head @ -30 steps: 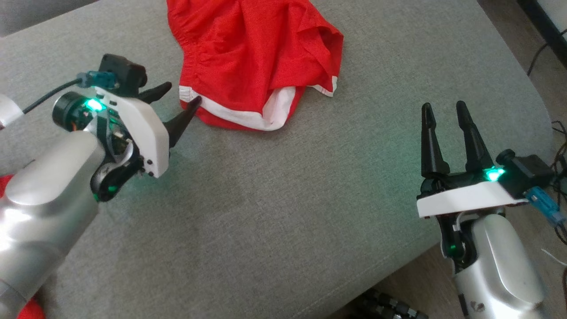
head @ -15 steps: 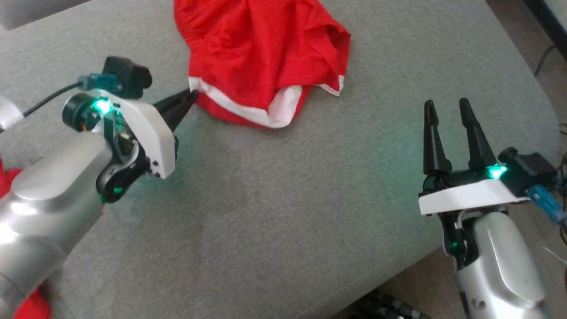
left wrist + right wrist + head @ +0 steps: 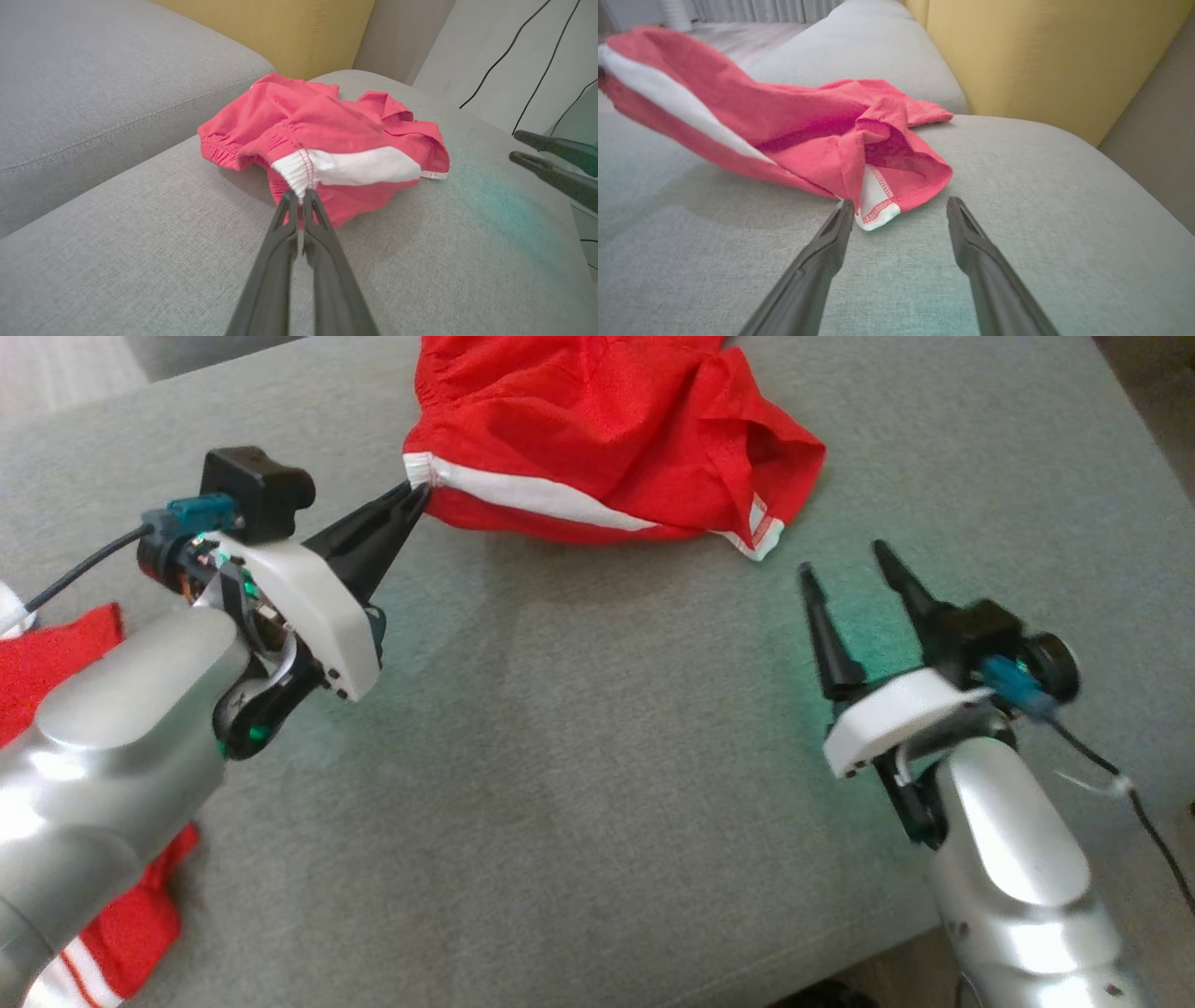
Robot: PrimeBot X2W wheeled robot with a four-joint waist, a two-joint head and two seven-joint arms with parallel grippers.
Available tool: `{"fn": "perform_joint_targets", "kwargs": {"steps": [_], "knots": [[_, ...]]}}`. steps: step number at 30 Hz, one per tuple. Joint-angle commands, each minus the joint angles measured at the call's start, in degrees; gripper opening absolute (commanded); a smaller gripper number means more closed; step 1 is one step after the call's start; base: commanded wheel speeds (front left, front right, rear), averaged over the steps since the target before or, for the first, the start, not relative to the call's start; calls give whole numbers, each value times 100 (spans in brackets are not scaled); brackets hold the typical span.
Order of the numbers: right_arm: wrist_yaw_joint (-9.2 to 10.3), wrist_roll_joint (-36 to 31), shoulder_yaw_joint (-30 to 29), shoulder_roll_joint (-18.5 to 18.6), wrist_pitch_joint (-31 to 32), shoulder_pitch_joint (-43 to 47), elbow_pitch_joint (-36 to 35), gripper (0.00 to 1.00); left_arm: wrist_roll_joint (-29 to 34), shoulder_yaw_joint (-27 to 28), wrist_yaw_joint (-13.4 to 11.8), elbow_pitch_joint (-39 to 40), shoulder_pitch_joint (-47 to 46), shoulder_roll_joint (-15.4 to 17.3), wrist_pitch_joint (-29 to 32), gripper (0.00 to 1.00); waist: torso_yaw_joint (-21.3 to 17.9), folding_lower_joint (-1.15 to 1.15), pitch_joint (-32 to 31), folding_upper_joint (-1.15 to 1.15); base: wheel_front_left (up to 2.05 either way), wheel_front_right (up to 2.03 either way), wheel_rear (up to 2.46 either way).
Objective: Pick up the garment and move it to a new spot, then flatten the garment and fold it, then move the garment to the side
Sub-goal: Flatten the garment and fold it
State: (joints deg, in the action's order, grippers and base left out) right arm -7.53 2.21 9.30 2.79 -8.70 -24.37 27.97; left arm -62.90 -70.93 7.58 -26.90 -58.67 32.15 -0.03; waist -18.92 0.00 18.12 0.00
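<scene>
Left gripper (image 3: 417,497) fingers are clenched on the near-left corner of the garment (image 3: 607,448), which lies at the far centre of the sofa cushion (image 3: 579,756). Right gripper (image 3: 840,560) is released, just beside the near-right corner. Pinch that corner and lift both evenly.
</scene>
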Motion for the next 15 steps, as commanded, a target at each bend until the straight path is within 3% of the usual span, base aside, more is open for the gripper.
{"fn": "perform_joint_targets", "kwargs": {"steps": [1, 7, 15], "knots": [[4, -253, 212, 9, 122, -239, 0, 100, 61, 180, -9, 75, -423, 115, -91, 0, 114, 0, -35, 0, 0, 0, 0], [4, -849, 427, 9, 495, -718, 606, 100, 63, 79, -9, 72, -509, -1, -189, 0, 293, 0, -22, 0, 0, 0, 0], [4, -1116, 752, 9, 633, -1196, 1371, 100, 60, -35, -9, 52, -560, -110, -253, 0, 446, 0, 33, 0, 0, 0, 0]]}}
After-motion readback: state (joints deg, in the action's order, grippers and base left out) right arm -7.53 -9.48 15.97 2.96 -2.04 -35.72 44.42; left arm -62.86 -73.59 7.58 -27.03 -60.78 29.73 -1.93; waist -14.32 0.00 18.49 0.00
